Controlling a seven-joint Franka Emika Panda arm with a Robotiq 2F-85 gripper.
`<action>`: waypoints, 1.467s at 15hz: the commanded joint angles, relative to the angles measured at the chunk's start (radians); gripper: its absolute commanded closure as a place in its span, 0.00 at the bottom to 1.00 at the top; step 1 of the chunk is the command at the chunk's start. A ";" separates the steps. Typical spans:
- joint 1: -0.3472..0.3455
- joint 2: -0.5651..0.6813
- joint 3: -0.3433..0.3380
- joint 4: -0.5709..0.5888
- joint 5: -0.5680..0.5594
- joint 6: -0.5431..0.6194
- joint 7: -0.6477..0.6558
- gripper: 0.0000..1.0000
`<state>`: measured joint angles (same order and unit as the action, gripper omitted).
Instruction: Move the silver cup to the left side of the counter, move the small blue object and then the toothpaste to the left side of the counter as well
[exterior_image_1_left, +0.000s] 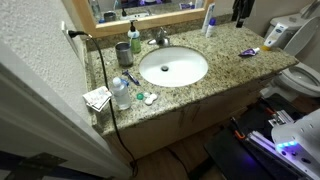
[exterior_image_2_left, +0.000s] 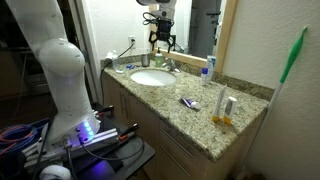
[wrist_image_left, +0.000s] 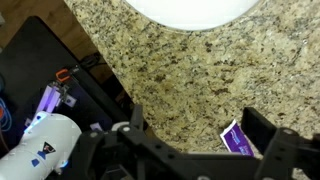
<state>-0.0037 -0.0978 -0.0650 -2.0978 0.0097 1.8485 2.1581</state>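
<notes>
Hand (wrist_image_left: 198, 124) spread wide over counter (wrist_image_left: 170, 70), toothpaste (wrist_image_left: 236, 138) just inside one finger

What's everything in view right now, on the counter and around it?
counter: one, speckled tan, along the wall
sink: one, white oval, set in the counter
faucet: one, silver, behind the sink
cup: one, silver, beside the sink
soap bottle: one, green, behind the cup
tall tube: one, white with blue top, upright by the mirror
toothpaste: one, blue-purple, flat at the end opposite the cup
clear bottle: one, front corner at the cup's end
papers: a few, white, beside that bottle
toilet: one, white, beside the counter
arm: one, white
gripper: one, black, open, above the counter near the toothpaste
</notes>
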 joint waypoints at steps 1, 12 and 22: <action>-0.023 0.032 0.000 0.013 0.019 0.019 -0.229 0.00; -0.036 0.035 0.007 0.007 0.003 -0.029 -0.285 0.00; -0.033 0.036 0.010 0.008 0.073 0.006 -0.371 0.00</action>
<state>-0.0243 -0.0630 -0.0604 -2.0935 -0.0045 1.8730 1.7843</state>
